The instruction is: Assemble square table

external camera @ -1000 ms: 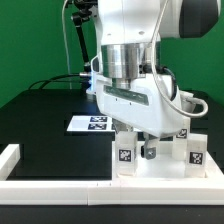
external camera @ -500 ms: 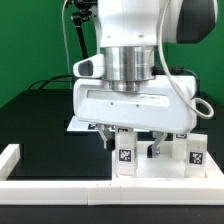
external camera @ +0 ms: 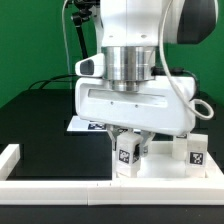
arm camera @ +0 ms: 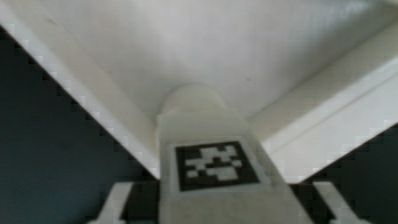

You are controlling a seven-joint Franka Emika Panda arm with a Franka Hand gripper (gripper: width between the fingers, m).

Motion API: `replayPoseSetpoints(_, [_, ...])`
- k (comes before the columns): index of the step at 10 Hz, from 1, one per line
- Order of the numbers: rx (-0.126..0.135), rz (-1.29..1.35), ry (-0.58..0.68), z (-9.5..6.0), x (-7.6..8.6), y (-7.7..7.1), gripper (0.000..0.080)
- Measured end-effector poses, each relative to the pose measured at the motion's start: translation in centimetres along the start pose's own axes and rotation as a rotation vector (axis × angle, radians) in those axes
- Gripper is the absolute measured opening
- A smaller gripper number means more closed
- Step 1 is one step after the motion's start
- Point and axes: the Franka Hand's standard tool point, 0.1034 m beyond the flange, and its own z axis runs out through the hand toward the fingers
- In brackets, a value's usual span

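Observation:
The white square table top [external camera: 160,170] lies on the black table at the exterior view's right. A white leg with a black-and-white tag [external camera: 125,153] stands upright on it near its front corner. My gripper [external camera: 126,141] is straight above this leg, fingers down on either side of its upper part. In the wrist view the leg [arm camera: 217,150] stands between my two fingers [arm camera: 128,205], with a dark finger pad against each side, so the jaws are closed on it. Under it lies the top's corner with its raised rim [arm camera: 80,75]. Another tagged leg [external camera: 196,152] stands to the right.
The marker board [external camera: 82,124] lies behind my hand on the black table. A long white rail [external camera: 60,186] runs along the front edge and turns up at the exterior view's left [external camera: 10,157]. Cables hang at the back left.
My hand has turned about its vertical axis, from angled to square-on, over the front leg. The front leg has turned between my fingers; the other legs and the top have not moved.

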Motion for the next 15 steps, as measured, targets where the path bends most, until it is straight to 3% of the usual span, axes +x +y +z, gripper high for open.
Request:
replayPoseSetpoints(4, [0.001, 0.262, -0.003, 0.0, 0.1, 0.2, 0.029])
replayPoseSetpoints(6, [-0.004, 0.562, -0.059, -0.2, 0.6, 1.1, 0.029])
replayPoseSetpoints(9, [-0.009, 0.965, -0.113, -0.1, 0.4, 1.2, 0.029])
replayPoseSetpoints(13, [-0.01, 1.099, -0.114, 0.0, 0.4, 1.1, 0.029])
replayPoseSetpoints(15, [-0.01, 0.913, -0.087, 0.2, -0.2, 0.6, 0.0523])
